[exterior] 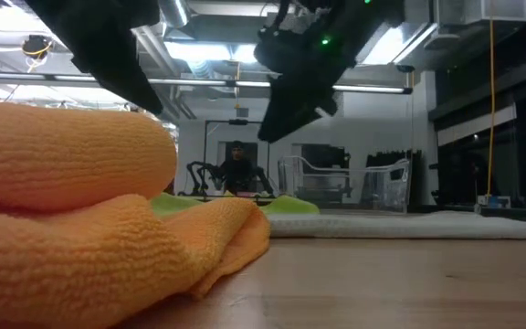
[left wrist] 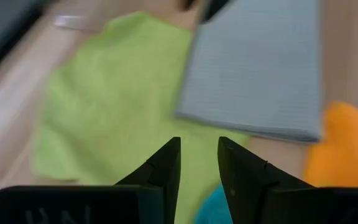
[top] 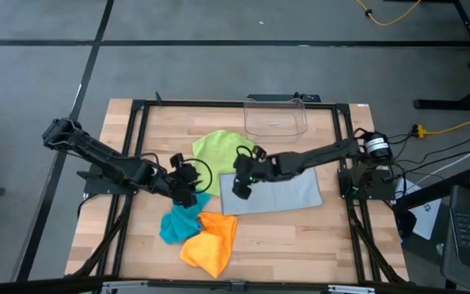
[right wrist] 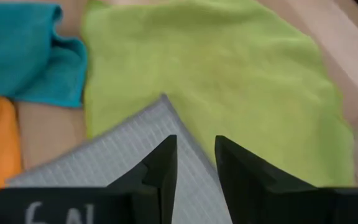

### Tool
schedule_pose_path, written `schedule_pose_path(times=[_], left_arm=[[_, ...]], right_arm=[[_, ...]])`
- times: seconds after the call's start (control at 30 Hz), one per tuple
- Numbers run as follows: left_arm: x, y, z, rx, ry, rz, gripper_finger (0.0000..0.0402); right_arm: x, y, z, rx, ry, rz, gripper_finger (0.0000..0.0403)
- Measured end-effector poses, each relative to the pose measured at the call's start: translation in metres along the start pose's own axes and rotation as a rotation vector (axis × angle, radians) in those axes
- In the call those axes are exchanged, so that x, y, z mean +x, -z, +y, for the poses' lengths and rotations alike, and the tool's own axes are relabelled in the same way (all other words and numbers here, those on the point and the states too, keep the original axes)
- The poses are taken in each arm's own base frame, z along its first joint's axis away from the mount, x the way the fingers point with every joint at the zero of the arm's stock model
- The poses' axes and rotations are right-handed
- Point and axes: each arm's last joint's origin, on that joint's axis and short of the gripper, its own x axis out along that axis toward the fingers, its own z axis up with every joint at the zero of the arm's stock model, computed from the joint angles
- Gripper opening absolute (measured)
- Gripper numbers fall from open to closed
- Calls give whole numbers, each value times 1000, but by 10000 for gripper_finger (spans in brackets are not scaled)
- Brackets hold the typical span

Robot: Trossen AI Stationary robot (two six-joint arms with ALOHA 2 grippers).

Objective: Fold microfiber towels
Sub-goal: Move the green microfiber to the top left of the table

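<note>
While both dark arms reach in over the wooden table [top: 292, 237], four cloths lie grouped near its middle. Biggest in spread is the grey towel [top: 288, 192], lying flat as a neat rectangle on the right half, its left end overlapping the edge of the green towel [top: 219, 151], which sits rumpled and roughly round just behind it. Toward the near edge lies the orange towel [top: 210, 242], bunched into a soft heap, and touching its left side is the teal towel [top: 178, 222], crumpled small. A clear plastic bin [top: 276, 117] stands at the far edge, apart from the cloths.

Coming from the right, the right gripper [right wrist: 191, 163] hangs above the grey towel's left corner where it meets the green one; its fingers stand slightly apart with nothing between them. The left gripper [left wrist: 199, 168] hovers just left of the green towel, above the teal one, its fingers likewise parted by a narrow gap and holding nothing.
</note>
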Motion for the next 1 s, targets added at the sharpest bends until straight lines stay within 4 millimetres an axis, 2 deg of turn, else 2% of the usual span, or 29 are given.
schedule_pose_path(times=[0.13, 0.37, 0.63, 0.8, 1.0], left_arm=[[0, -3, -3, 14, 26, -25, 98], [-1, -3, -3, 18, 28, -31, 98], [-1, -3, -3, 33, 27, -32, 98], [0, -3, -3, 35, 26, -31, 98], [0, -3, -3, 38, 25, -28, 98]], right_arm=[[22, -4, -20, 53, 3, 22, 112], [73, 4, -45, 123, -33, 69, 112], [110, 6, -76, 287, -128, 144, 112], [133, -18, -72, 261, -196, 123, 112], [164, -60, -60, 211, -213, 90, 112]])
